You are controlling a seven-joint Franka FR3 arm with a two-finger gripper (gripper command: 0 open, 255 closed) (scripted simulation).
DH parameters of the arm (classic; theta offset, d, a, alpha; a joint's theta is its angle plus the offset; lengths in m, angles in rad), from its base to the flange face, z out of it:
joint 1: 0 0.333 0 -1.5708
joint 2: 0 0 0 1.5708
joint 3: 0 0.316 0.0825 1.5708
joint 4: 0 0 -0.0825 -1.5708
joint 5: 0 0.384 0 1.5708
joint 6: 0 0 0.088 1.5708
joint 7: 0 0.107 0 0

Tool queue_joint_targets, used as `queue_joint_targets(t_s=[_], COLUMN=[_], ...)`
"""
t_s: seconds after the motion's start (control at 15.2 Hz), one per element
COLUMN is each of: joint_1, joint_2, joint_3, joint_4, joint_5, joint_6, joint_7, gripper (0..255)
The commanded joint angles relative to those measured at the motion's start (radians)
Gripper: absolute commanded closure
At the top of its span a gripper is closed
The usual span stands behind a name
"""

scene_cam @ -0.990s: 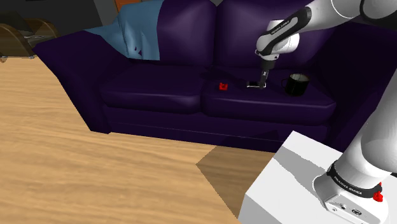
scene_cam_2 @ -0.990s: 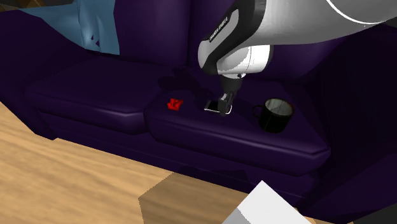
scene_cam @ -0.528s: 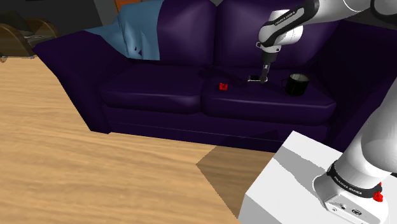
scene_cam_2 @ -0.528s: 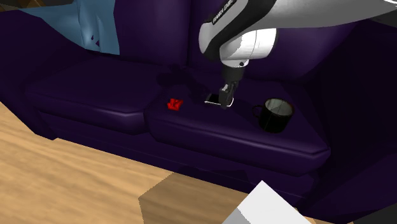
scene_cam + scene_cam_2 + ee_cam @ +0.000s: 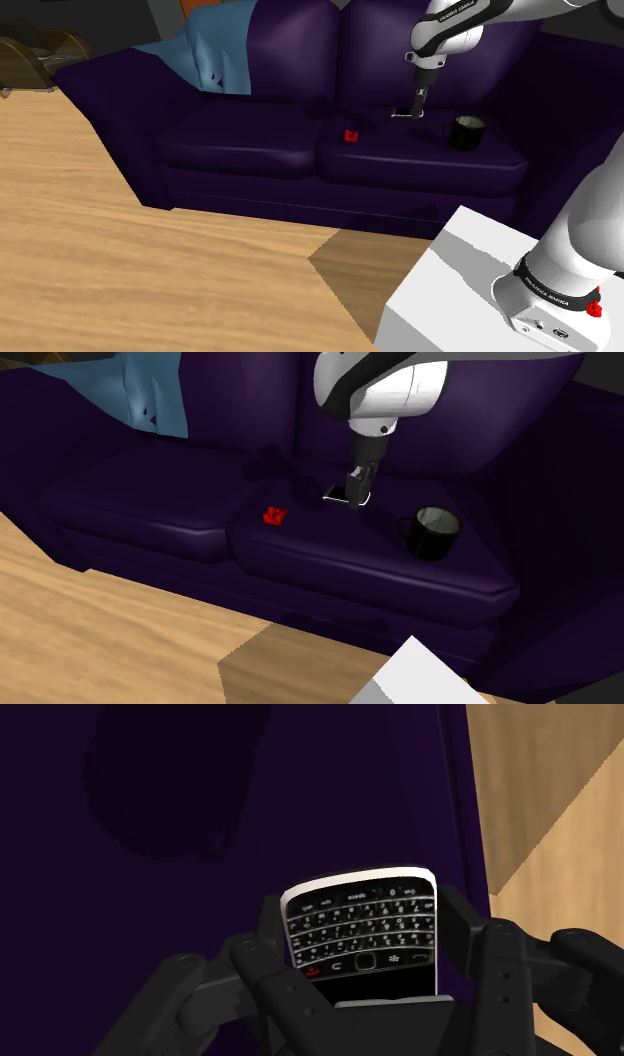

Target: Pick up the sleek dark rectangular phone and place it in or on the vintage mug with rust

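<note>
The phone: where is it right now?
The phone is clasped in the tool above the sofa seat; in the shoulder view it hangs between a small red thing to its left and the dark mug to its right.

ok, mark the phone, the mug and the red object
phone [image 5: 362, 936]: wrist view, on its keypad.
mug [image 5: 432, 542]: second exterior view, on its dark outer wall.
red object [image 5: 275, 514]: second exterior view, on its middle.
</note>
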Motion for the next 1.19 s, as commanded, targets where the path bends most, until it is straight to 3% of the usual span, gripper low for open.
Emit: queue_joint_targets(t_s=[0.0, 0.79, 1.12], joint_1=[0.001, 0.004, -0.041], joint_2=[-0.01, -0.045, -0.145], joint_3=[0.0, 0.002, -0.041], joint_4=[0.014, 0.13, 0.035], joint_5=[-0.006, -0.025, -0.076], joint_6=[-0.024, -0.169, -0.163], joint_7=[0.004, 0.019, -0.051], gripper=[255, 255, 255])
